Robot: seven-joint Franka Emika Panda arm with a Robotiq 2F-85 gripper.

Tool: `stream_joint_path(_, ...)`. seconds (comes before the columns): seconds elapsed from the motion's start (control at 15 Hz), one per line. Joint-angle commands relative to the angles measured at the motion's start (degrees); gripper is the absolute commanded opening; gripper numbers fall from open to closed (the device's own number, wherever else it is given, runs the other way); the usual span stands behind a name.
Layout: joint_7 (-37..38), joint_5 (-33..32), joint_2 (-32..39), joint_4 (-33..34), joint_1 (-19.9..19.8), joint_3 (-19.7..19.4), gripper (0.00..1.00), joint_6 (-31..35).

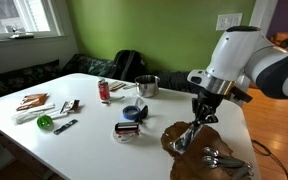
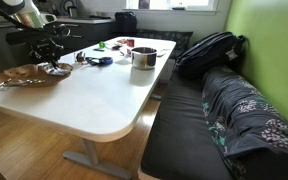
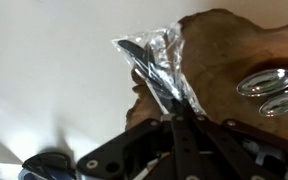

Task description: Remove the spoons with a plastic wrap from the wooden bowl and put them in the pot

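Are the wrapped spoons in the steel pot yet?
No, the gripper holds the wrapped spoons at the bowl rim, away from the pot.

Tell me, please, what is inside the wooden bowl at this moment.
Loose silver spoons lie in the wooden bowl. The tool is shut on the spoons with a plastic wrap at the rim, their tips reaching past it. What lies beneath the tool is covered.

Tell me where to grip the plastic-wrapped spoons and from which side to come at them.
Pinch the wrapped spoons across their slim width near the end, coming from above the wooden bowl. The spoons are long and narrow and jut past the bowl's rim, so a crosswise grip fits. The gripper looks shut on them there.
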Motion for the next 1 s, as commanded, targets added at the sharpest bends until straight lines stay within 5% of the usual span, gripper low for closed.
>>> stream_joint_path(0.0, 0.0, 0.0, 0.16, 0.08, 0.03, 0.03, 0.0, 0.0)
stream_joint_path(0.13, 5.36, 0.8, -1.66, 1.83, 0.75, -3.1, 0.0, 0.04)
stream_joint_path(0.47, 6.52, 3.89, -7.75, 5.29, -4.55, -6.6, 0.0, -0.95)
stream_joint_path(0.93, 8.13, 2.7, -6.03, 7.51, -4.99, -7.56, 0.0, -0.15)
